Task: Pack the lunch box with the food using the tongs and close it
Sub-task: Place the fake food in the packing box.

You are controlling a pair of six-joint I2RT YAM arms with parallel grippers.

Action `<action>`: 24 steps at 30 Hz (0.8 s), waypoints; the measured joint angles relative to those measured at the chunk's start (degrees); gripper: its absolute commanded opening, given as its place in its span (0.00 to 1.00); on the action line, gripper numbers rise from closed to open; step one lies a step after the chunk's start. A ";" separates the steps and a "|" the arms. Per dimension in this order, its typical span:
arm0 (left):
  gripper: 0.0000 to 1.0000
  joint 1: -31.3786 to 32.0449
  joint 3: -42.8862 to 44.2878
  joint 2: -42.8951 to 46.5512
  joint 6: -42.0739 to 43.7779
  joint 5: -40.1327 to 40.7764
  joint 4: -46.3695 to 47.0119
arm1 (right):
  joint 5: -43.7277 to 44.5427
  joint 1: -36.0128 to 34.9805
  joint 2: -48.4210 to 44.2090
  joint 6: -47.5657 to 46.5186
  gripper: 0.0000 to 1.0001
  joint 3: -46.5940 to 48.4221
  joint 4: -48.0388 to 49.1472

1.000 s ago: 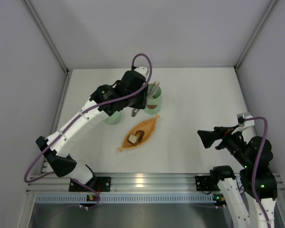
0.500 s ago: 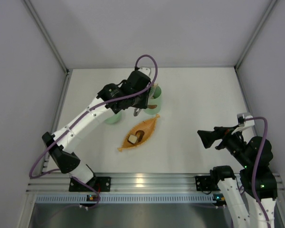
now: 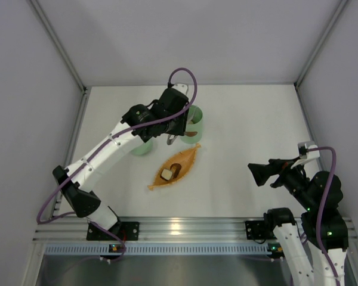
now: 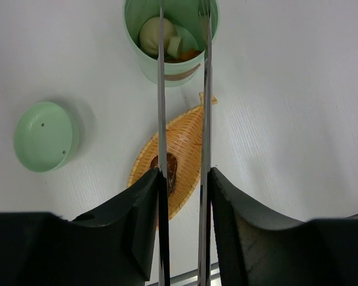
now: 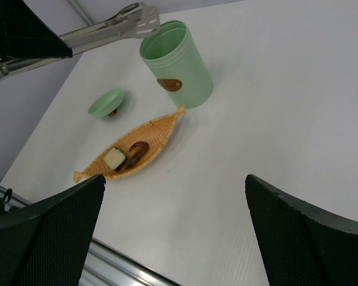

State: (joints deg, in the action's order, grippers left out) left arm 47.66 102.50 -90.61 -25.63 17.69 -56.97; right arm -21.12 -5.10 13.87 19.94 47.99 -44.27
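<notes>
— What is hard to make out?
— My left tool pinches the tongs, jaws partly closed. Their tips run off the frame above the lunch box. From above, my arm mostly hides them.
— And around it?
— Some food is inside, with two pieces on the tray and the lid nearby on the bench. My right tool gapes wide, empty.

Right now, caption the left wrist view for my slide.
Left tool holding slim silver metal tongs over an open mint-green plastic cylinder with food inside.

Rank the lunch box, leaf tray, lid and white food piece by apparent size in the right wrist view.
1. lunch box, bulkiest
2. leaf tray, longer but slimmer, so a close call
3. lid
4. white food piece
</notes>
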 measured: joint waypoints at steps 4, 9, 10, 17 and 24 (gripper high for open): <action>0.45 0.00 0.00 0.00 0.00 -0.02 0.00 | 0.00 0.00 0.00 0.00 0.99 0.00 0.02; 0.43 0.00 0.00 0.00 0.02 -0.24 0.00 | 0.00 0.00 0.00 -0.02 0.99 0.00 0.00; 0.43 0.00 0.00 0.09 0.02 -0.35 0.00 | 0.00 0.00 0.00 0.00 1.00 0.00 0.00; 0.43 0.00 -5.42 7.08 -0.15 -3.45 -0.68 | 0.00 0.00 0.00 -0.04 0.99 0.00 0.02; 0.43 0.02 -14.32 18.18 -0.22 -7.74 -4.63 | 0.02 -0.02 0.00 -0.04 0.99 0.00 0.02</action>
State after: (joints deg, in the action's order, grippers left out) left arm 47.68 88.18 -72.42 -25.85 9.96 -61.60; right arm -21.10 -5.13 13.87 19.90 47.99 -44.25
